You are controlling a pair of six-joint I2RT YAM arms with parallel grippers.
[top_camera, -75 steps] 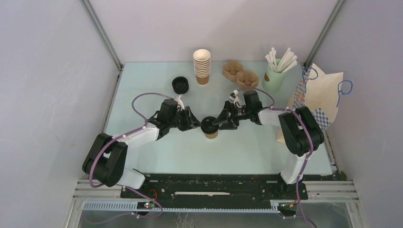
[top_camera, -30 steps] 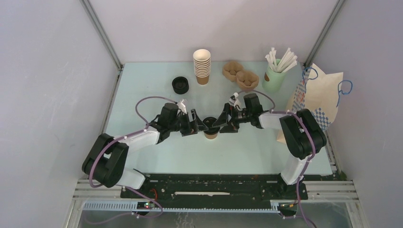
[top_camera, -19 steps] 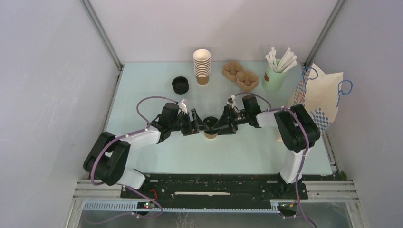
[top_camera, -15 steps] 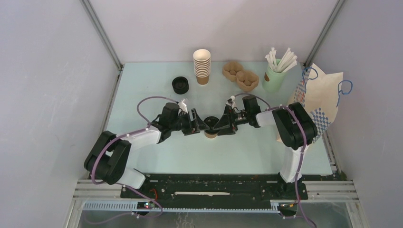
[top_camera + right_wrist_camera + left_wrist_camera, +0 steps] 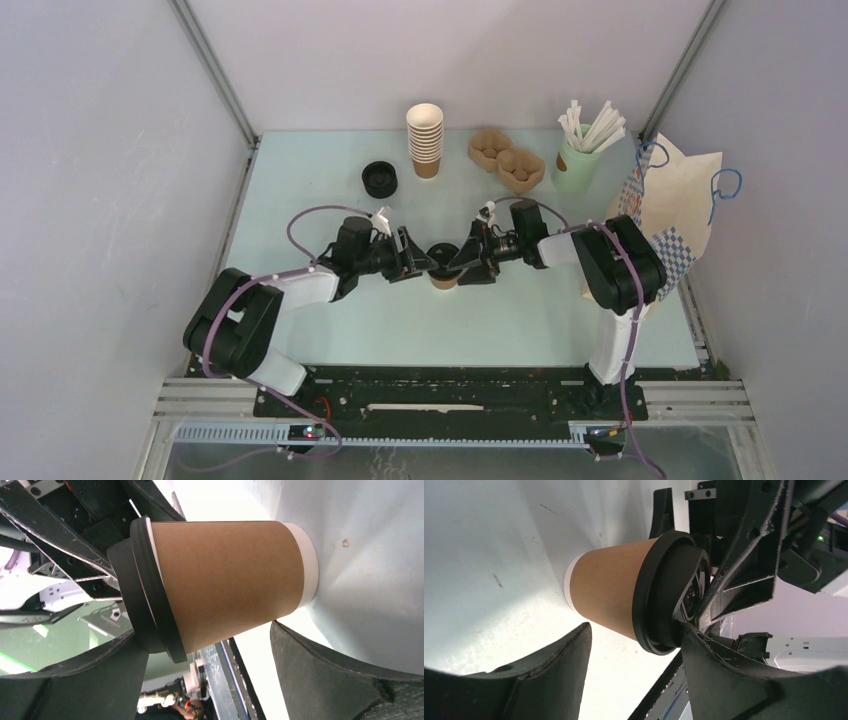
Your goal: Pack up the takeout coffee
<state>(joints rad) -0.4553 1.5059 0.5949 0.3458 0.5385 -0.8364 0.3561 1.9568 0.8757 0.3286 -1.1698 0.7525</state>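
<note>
The takeout coffee (image 5: pixel 441 270) is a brown kraft cup with a black lid, standing upright mid-table between both arms. In the left wrist view the cup (image 5: pixel 611 592) and its lid (image 5: pixel 671 592) lie just past my left gripper (image 5: pixel 634 630), which is open; one fingertip (image 5: pixel 694 637) touches the lid's top and the other sits apart near the base. My right gripper (image 5: pixel 205 640) is open too, straddling the cup (image 5: pixel 225 580) top to bottom, with one finger (image 5: pixel 100 675) against the lid (image 5: pixel 147 595). From above, the left gripper (image 5: pixel 416 262) and right gripper (image 5: pixel 466 262) flank the cup.
At the back stand a stack of kraft cups (image 5: pixel 425 140), a pile of black lids (image 5: pixel 380 179), brown pulp trays (image 5: pixel 508 158) and a green cup with white straws (image 5: pixel 578 165). A paper bag (image 5: pixel 668 205) with blue handles stands at the right edge.
My left gripper has slid right until it meets the cup's lid, its jaws widening. The right gripper stays at the cup. The cup has not visibly moved.
</note>
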